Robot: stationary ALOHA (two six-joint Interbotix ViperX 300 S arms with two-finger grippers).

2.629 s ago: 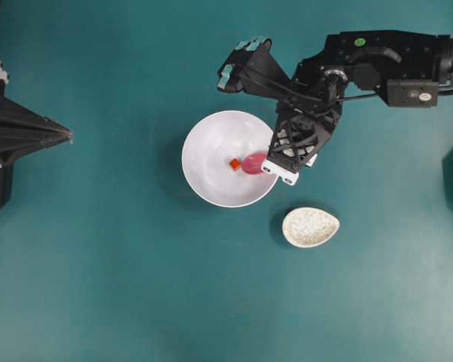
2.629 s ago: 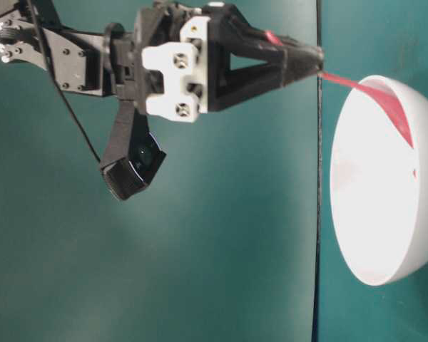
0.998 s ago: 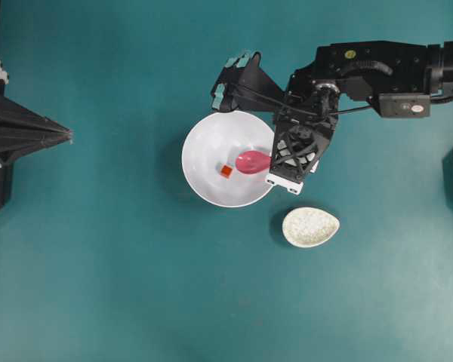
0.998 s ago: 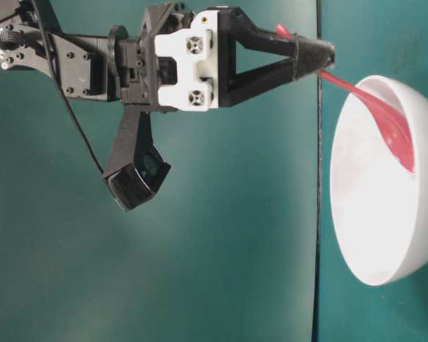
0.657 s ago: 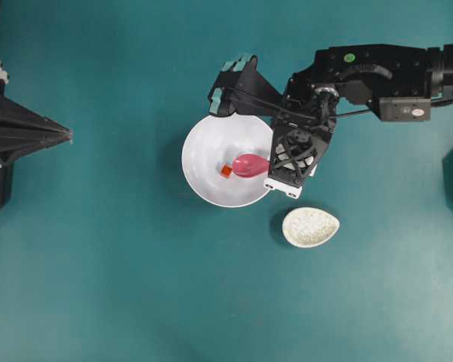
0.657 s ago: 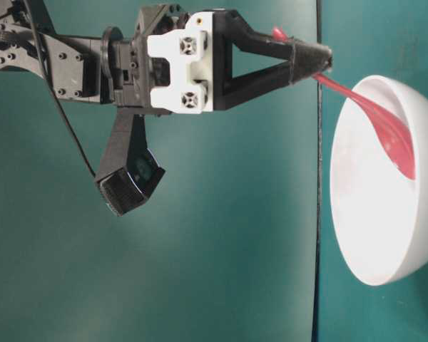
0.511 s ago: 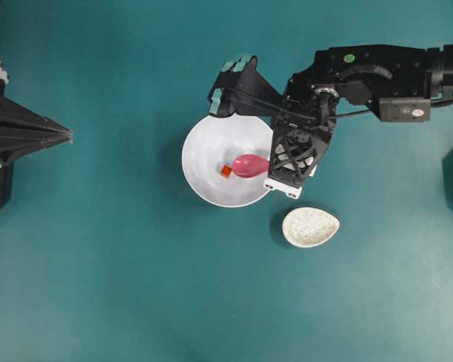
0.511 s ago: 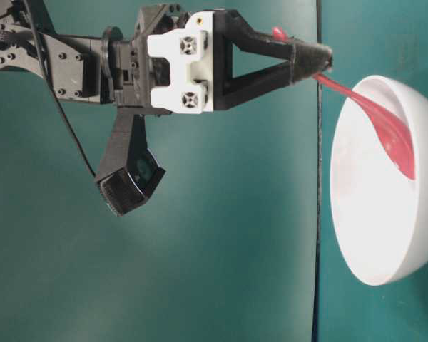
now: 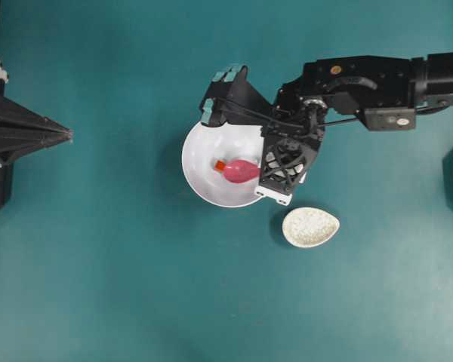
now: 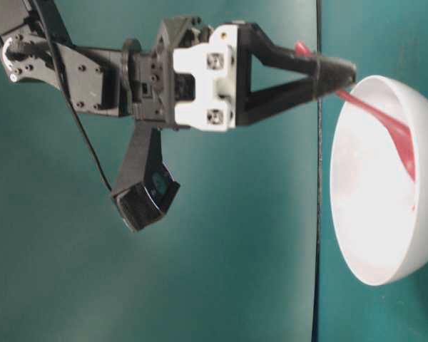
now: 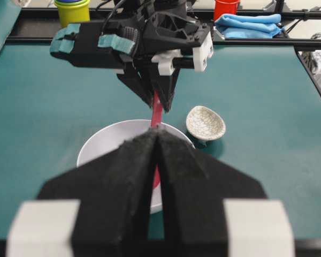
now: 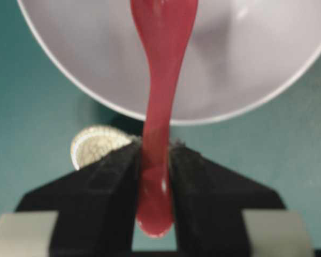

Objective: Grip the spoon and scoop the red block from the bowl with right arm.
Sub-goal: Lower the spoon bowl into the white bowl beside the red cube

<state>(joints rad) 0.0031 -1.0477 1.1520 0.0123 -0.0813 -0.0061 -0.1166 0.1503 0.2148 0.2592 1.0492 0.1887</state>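
Right gripper (image 12: 152, 160), fingers closed narrowly on the handle of the spoon (image 12: 159, 80) near its free end, which pokes out just behind the pads. The hold is far from the scoop, so the glossy, rigid handle probably twists or slips easily under side load; a grip nearer mid-handle would likely steady it. Relative to the bowl (image 9: 200, 143): the spoon's scoop lies inside, near the centre; the red block (image 9: 220, 164) touches the scoop's tip on the side away from the gripper, not yet in it. The block looks light and hard, apt to skid ahead of the scoop. Left gripper (image 11: 157, 160), pads together, well apart from the bowl
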